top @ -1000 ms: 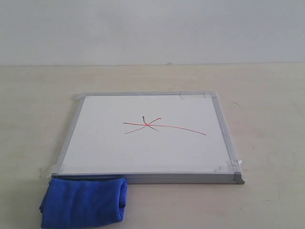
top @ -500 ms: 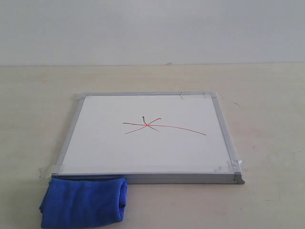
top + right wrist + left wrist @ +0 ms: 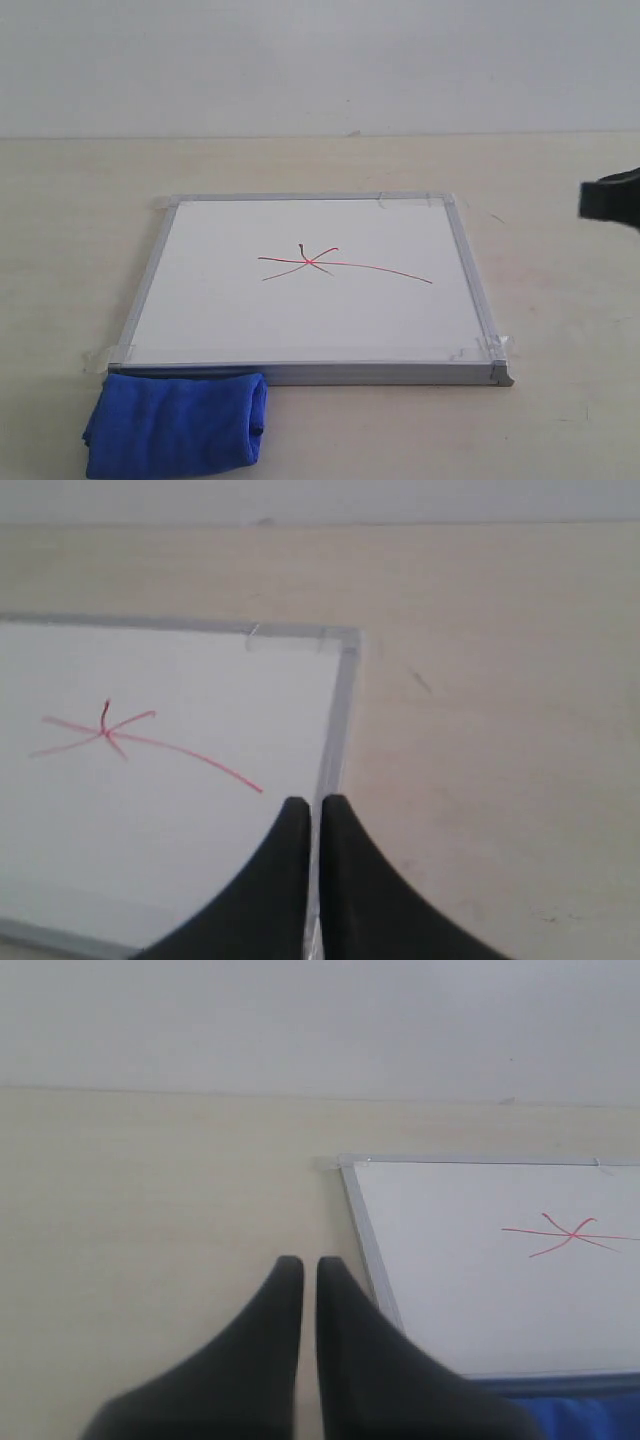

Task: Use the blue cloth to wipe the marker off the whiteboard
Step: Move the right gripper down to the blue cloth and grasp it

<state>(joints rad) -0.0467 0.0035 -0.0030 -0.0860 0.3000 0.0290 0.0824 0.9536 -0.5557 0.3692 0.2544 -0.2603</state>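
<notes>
Only a dark, blurry stub of the right arm [image 3: 611, 200] was caught at the exterior view's right edge. The rest was chopped off, so nothing could be told about its jaws there. The cloth [image 3: 175, 428] was clipped by that view's bottom edge. In the left wrist view the cloth was reduced to a blue sliver, partly hidden behind the left gripper [image 3: 301, 1263], and the board [image 3: 450, 1290] and marker [image 3: 570, 1230] were cut by the picture's edge. In the right wrist view a stretch of the board's frame was covered by the right gripper [image 3: 314, 802].
</notes>
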